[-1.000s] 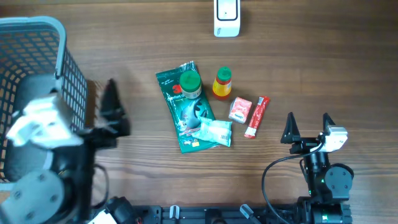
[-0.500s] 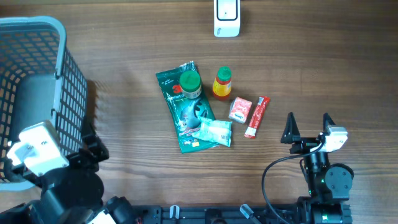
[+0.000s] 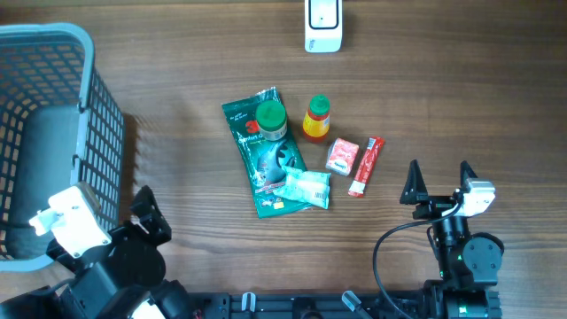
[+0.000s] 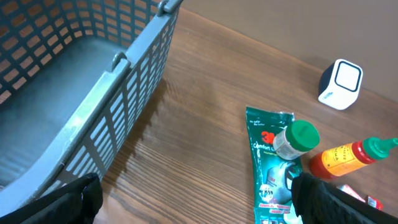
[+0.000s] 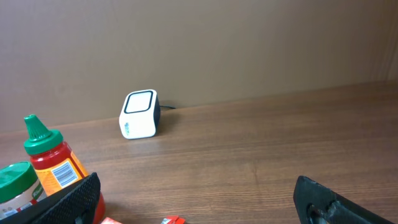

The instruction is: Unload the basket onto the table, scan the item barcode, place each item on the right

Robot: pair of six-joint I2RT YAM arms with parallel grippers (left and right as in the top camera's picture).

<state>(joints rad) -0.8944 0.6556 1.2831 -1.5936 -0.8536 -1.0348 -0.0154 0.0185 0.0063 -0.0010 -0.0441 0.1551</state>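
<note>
— Brown wooden table (image 3: 461,97), grey-blue plastic lattice basket (image 3: 53,35) at its left: where are the items to scan?
— Mid-table, in one cluster. A green foil pouch (image 3: 257,164) carries an upright green-lidded jar (image 3: 270,120) and a white packet (image 3: 306,188). Just beside it are a red-and-yellow sauce bottle (image 3: 316,118), a small pink box (image 3: 342,157) and a red tube (image 3: 366,166). The white cube scanner (image 3: 322,24) stands well apart, at the far edge.
— Claws?
— The left gripper (image 4: 194,186) and right gripper (image 3: 438,170) are both spread wide, holding nothing.
— Risk?
— Crowding: fingers closing on one item may knock a neighbour, and the upright bottle or jar could topple. A barcode turned away from the scanner would likely not read.
— Views?
— Only the overhead view shows the box, tube and packet whole. The right wrist view shows the bottle's label side-on. The left wrist view shows the basket's inner wall.
</note>
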